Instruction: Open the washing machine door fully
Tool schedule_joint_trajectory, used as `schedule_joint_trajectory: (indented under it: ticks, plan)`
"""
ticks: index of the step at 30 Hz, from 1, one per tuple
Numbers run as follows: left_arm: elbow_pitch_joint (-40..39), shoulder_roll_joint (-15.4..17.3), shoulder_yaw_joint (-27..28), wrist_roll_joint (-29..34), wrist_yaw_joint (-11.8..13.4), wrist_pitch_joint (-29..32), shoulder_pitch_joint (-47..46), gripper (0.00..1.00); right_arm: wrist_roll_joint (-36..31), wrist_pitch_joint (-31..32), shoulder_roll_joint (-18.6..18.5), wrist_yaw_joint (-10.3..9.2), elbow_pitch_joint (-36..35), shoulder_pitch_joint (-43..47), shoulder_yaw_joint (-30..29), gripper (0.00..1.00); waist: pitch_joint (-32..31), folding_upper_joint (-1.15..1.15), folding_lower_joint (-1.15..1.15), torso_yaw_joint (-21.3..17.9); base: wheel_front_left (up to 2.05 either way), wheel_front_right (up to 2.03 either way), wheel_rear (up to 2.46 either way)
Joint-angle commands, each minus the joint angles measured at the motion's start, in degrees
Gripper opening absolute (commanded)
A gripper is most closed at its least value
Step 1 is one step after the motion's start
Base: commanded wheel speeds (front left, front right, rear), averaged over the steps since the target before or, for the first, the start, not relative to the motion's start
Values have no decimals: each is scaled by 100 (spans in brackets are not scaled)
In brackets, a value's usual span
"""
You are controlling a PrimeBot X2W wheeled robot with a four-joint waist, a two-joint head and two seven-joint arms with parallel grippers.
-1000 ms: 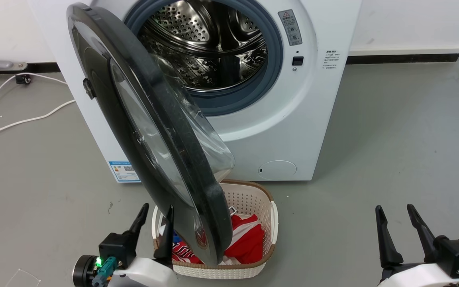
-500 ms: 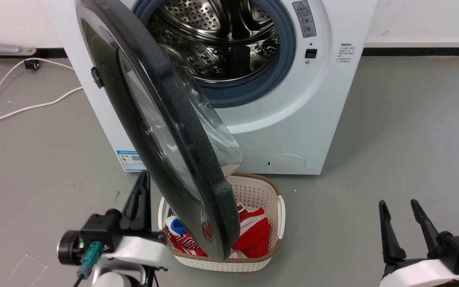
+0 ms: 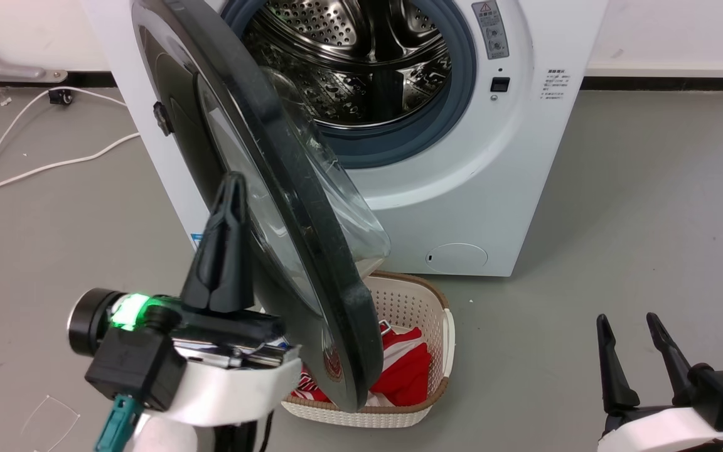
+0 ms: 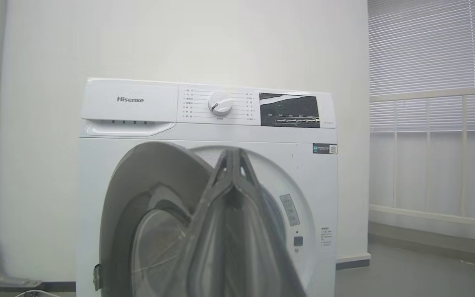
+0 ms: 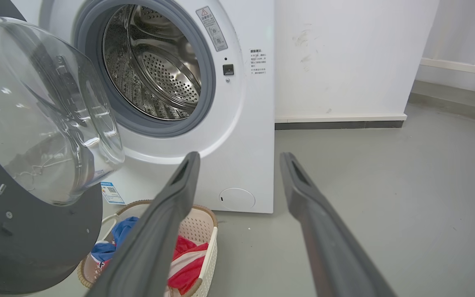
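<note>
The left hand (image 3: 234, 183) points up beside the washing machine door (image 3: 302, 207), fingers pressed together, empty. The right hand (image 3: 626, 323) sits near right, fingers spread, empty.

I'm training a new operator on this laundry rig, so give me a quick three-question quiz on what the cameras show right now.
1. True or false: the right gripper has its fingers spread apart.
2. What lies in the white laundry basket below the washing machine door? A) clothes B) shoes C) bottles
3. Fill in: the left gripper, seen in front of the door's outer face, has its fingers pressed ___.
Key: 1 true; 2 A; 3 together.
</note>
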Motion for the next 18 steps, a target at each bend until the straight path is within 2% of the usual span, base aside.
schedule_joint_trajectory:
  ticks: [1, 8, 18]
  plan:
    - [-133, -2, -92, -6, -2, 62, -71, 0, 6, -8, 16, -1, 19, -69, 5, 100, -9, 0, 0, -9, 0, 0, 0]
    - [-652, -14, -999, -227, -250, 686, -65, 0, 9, 29, 15, -1, 12, 0, 22, 100, -77, 0, 0, -103, 0, 0, 0]
    - [-248, -10, -2438, -821, -565, 1720, 235, 0, -17, 157, 16, -1, -81, 150, -30, 100, -124, 0, 0, -150, 0, 0, 0]
